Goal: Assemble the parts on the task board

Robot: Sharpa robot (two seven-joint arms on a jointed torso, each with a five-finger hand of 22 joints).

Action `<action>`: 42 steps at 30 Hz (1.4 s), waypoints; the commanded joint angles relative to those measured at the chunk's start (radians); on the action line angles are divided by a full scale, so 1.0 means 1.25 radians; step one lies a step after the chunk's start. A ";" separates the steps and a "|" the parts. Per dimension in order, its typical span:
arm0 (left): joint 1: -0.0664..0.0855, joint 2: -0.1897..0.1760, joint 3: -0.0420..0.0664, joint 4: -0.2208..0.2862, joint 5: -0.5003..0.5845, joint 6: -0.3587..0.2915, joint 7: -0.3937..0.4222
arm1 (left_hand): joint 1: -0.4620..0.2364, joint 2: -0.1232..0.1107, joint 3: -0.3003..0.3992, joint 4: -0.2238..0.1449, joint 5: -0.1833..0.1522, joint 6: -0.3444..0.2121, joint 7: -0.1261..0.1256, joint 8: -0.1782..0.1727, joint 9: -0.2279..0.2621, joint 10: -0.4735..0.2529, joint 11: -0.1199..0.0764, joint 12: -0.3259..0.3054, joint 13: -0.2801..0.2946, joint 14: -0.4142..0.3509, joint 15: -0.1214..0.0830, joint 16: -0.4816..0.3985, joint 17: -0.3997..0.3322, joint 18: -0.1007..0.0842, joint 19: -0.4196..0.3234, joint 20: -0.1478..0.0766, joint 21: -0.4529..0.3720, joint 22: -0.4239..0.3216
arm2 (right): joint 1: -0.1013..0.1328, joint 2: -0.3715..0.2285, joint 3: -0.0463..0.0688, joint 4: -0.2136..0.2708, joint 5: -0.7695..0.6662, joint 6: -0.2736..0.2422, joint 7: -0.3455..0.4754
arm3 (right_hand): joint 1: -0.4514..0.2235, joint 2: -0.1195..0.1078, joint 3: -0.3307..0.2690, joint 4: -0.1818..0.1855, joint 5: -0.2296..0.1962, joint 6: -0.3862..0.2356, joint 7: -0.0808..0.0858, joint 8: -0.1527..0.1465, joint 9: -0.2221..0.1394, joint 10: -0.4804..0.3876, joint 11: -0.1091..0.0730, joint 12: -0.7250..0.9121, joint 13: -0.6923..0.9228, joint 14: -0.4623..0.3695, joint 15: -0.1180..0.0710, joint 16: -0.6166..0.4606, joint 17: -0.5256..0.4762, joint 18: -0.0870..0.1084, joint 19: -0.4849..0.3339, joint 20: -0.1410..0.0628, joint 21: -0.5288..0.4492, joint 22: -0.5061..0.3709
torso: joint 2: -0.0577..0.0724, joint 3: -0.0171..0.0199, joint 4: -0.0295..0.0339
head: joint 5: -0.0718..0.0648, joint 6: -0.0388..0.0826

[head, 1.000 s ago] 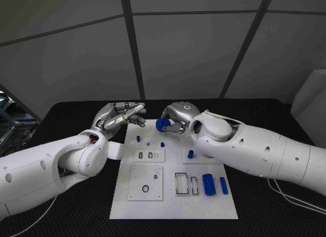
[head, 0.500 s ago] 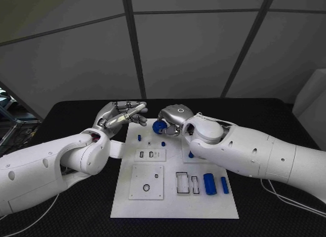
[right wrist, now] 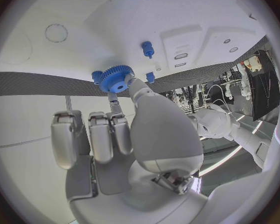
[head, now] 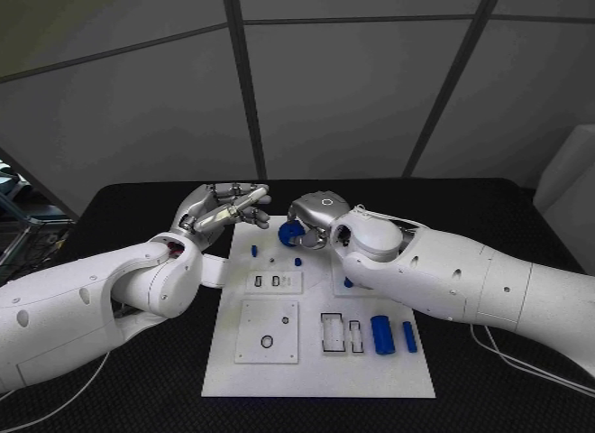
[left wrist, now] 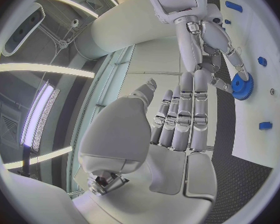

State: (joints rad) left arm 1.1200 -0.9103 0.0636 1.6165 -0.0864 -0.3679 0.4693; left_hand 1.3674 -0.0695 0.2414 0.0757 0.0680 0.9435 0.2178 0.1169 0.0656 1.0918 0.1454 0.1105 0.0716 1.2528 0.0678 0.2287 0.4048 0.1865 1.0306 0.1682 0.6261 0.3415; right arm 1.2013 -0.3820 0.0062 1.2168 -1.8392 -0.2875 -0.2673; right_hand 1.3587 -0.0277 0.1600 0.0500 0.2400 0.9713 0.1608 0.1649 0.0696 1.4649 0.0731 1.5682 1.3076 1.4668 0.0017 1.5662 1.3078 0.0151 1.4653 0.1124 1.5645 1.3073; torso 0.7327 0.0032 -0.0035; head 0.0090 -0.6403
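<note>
My right hand [head: 318, 215] hovers over the far end of the white task board [head: 317, 365] and pinches a blue gear [head: 290, 234] between thumb and finger. The right wrist view shows the gear [right wrist: 115, 78] at the fingertips of the right hand [right wrist: 124, 134], above the board [right wrist: 146, 15] and close to a blue peg [right wrist: 147, 49]. My left hand [head: 224, 209] is raised beside the board's far left corner with its fingers stretched out, holding nothing. In the left wrist view the left hand [left wrist: 177, 122] faces the right hand [left wrist: 209, 40] and the gear [left wrist: 242, 84].
Small blue pegs [head: 253, 251] [head: 297, 262] stand in the board's far half. Two blue cylinders [head: 380, 335] [head: 409, 336] lie near its right edge beside rectangular slots [head: 333, 333]. A round hole outlined in black is in a square plate at the near left. Black table [head: 141, 203] surrounds the board.
My right hand has drifted slightly to the left with the gear, staying over the board's far end. The left hand has hardly moved.
</note>
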 commanded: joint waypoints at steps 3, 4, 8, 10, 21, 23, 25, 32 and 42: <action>0.001 0.000 0.001 0.000 0.000 0.008 0.002 | -0.002 0.003 -0.001 -0.005 -0.003 -0.004 0.001 -0.004 0.000 -0.005 0.002 -0.003 0.001 -0.002 0.003 -0.002 0.001 -0.004 -0.005 0.000 0.003 0.001 | 0.002 0.002 -0.005 -0.003 -0.006 0.037 0.006 | -0.011 0.000 0.006 -0.001 -0.004 0.002 -0.003 -0.002 0.001 0.079 0.000 -0.003 0.204 0.083 -0.001 0.004 0.210 -0.011 0.082 -0.004 0.004 0.207 | 0.000 0.0006 0.0003 | -0.001 -0.001; 0.001 0.000 0.001 0.000 0.000 0.008 0.002 | -0.002 0.003 -0.001 -0.005 -0.003 -0.004 0.001 -0.004 0.000 -0.005 0.002 -0.003 0.001 -0.002 0.003 -0.002 0.001 -0.004 -0.005 0.000 0.003 0.001 | 0.002 0.003 -0.006 -0.004 -0.006 0.038 0.006 | -0.011 0.000 0.006 -0.001 -0.004 0.002 -0.003 -0.002 0.001 0.079 0.000 -0.003 0.204 0.083 -0.001 0.004 0.210 -0.011 0.082 -0.004 0.004 0.207 | 0.000 0.0004 -0.0002 | 0.000 -0.002; 0.001 0.000 0.001 0.000 0.000 0.008 0.002 | -0.002 0.003 -0.001 -0.005 -0.003 -0.004 0.001 -0.004 0.000 -0.005 0.002 -0.003 0.001 -0.002 0.003 -0.002 0.001 -0.004 -0.005 0.000 0.003 0.001 | 0.002 0.005 -0.007 -0.006 -0.006 0.039 0.007 | -0.011 0.000 0.006 -0.001 -0.004 0.002 -0.003 -0.002 0.001 0.079 0.000 -0.003 0.204 0.083 -0.001 0.004 0.210 -0.011 0.082 -0.004 0.004 0.207 | 0.000 0.0003 0.0001 | 0.001 -0.003; 0.001 0.000 0.001 0.000 0.000 0.008 0.002 | -0.002 0.003 -0.001 -0.005 -0.003 -0.004 0.001 -0.004 0.000 -0.005 0.002 -0.003 0.001 -0.002 0.003 -0.002 0.001 -0.004 -0.005 0.000 0.003 0.001 | 0.002 0.006 -0.007 -0.006 -0.006 0.039 0.008 | -0.012 0.000 0.007 -0.001 -0.006 0.002 -0.003 -0.002 0.001 0.079 0.001 -0.004 0.203 0.083 -0.001 0.004 0.210 -0.011 0.082 -0.003 0.003 0.207 | 0.000 0.0002 0.0001 | 0.001 -0.003; 0.002 -0.001 0.001 0.000 0.000 0.008 0.001 | -0.002 0.003 -0.001 -0.005 -0.003 -0.004 0.001 -0.004 0.000 -0.005 0.002 -0.003 0.001 -0.002 0.003 -0.002 0.001 -0.004 -0.005 0.000 0.003 0.001 | 0.002 0.014 -0.008 -0.020 0.008 0.053 0.003 | -0.066 -0.018 -0.013 0.031 -0.104 -0.277 0.015 -0.093 -0.014 0.065 0.018 -0.017 0.186 0.083 0.011 0.004 0.210 -0.011 0.081 0.009 0.003 0.205 | 0.000 0.0002 0.0000 | 0.003 -0.003; 0.002 -0.001 0.001 0.000 0.000 0.007 0.000 | -0.002 0.003 -0.001 -0.005 -0.003 -0.004 0.001 -0.004 0.000 -0.005 0.002 -0.003 0.001 -0.002 0.003 -0.002 0.001 -0.004 -0.005 0.000 0.003 0.001 | 0.002 0.014 -0.008 -0.023 0.018 0.066 0.002 | -0.096 -0.013 -0.022 0.056 -0.091 -0.220 0.016 -0.081 -0.006 0.065 0.020 -0.016 0.186 0.083 0.014 0.004 0.210 -0.011 0.081 0.011 0.003 0.205 | 0.000 0.0002 0.0002 | 0.003 -0.003; 0.002 -0.002 0.001 0.001 0.000 0.006 -0.001 | -0.003 0.004 -0.001 -0.005 -0.003 -0.005 0.001 -0.004 0.000 -0.006 0.002 -0.004 0.001 -0.002 0.003 -0.004 0.002 -0.004 -0.005 0.000 0.003 0.001 | 0.002 0.014 -0.008 -0.026 0.028 0.083 0.004 | -0.136 0.000 -0.033 0.088 -0.065 -0.124 0.015 -0.062 0.005 0.065 0.019 -0.017 0.186 0.083 0.015 0.004 0.210 -0.011 0.080 0.013 0.002 0.205 | 0.000 0.0001 0.0001 | 0.003 -0.003; 0.002 -0.004 0.001 0.002 0.000 -0.002 -0.005 | -0.005 0.006 -0.002 -0.004 -0.003 -0.006 0.002 -0.005 0.000 -0.007 0.003 -0.005 0.001 -0.001 0.004 -0.005 0.004 -0.004 -0.006 0.000 0.004 0.002 | 0.002 0.011 -0.008 -0.026 0.054 0.120 0.018 | -0.177 0.017 -0.040 0.122 -0.036 -0.090 0.011 -0.050 0.008 0.065 0.016 -0.017 0.186 0.083 0.013 0.004 0.210 -0.010 0.080 0.012 0.002 0.204 | 0.000 0.0006 -0.0005 | 0.003 -0.004; 0.002 -0.010 0.001 0.001 0.000 -0.012 -0.014 | -0.003 0.010 0.000 -0.006 -0.003 -0.009 0.003 -0.007 0.000 -0.011 0.004 -0.008 0.001 -0.001 0.004 -0.008 0.007 -0.004 -0.007 0.001 0.004 0.002 | 0.002 -0.009 -0.008 -0.020 0.077 0.090 0.020 | -0.170 0.028 -0.031 0.119 -0.014 -0.076 0.011 -0.047 0.006 0.068 0.015 -0.013 0.191 0.083 0.011 0.004 0.210 -0.011 0.081 0.010 0.003 0.206 | -0.001 0.0008 -0.0015 | 0.004 -0.004</action>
State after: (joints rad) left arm 1.1208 -0.9224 0.0635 1.6163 -0.0864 -0.3769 0.4561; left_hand 1.3633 -0.0654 0.2414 0.0757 0.0680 0.9396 0.2216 0.1132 0.0656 1.0848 0.1524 0.1061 0.0716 1.2528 0.0678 0.2239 0.4123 0.1866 1.0306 0.1682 0.6261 0.3432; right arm 1.2054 -0.3903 -0.0013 1.1902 -1.7666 -0.1751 -0.2566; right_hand 1.1462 0.0018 0.1156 0.2011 0.2180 0.8739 0.1723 0.1054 0.0796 1.4667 0.0931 1.5515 1.3076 1.4632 0.0127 1.5662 1.3075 0.0151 1.4654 0.1199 1.5644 1.3073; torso 0.7321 0.0039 -0.0038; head 0.0130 -0.6466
